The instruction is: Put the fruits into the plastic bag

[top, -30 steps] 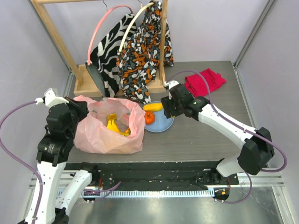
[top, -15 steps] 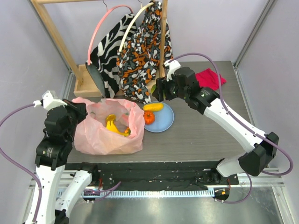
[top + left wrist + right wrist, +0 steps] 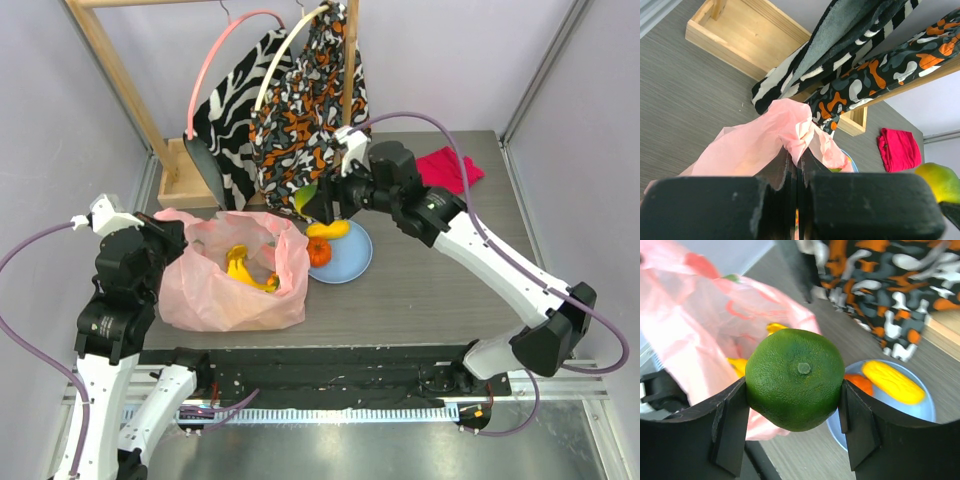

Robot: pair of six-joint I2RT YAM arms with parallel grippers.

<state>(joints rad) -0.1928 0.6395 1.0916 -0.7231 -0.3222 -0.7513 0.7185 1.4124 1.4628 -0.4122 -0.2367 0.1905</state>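
Note:
My right gripper (image 3: 794, 412) is shut on the green round fruit (image 3: 795, 378) and holds it in the air above the table, between the blue plate and the bag; it shows green-yellow in the top view (image 3: 305, 199). The pale-pink plastic bag (image 3: 235, 290) lies open at the left with the yellow bananas (image 3: 247, 268) inside. My left gripper (image 3: 798, 165) is shut on the bag's rim (image 3: 795, 125) and holds it up. On the blue plate (image 3: 356, 262) lie an orange fruit (image 3: 319, 252) and a long yellow fruit (image 3: 328, 230). The red apple is not in view.
A wooden rack (image 3: 180, 170) at the back holds hangers with a black-and-white garment (image 3: 235, 100) and an orange-and-black patterned garment (image 3: 310, 100). A folded red cloth (image 3: 445, 168) lies at the back right.
My right gripper has lifted the green fruit off the plate and carried it left, toward the bag. The left arm and the bag have stayed put.

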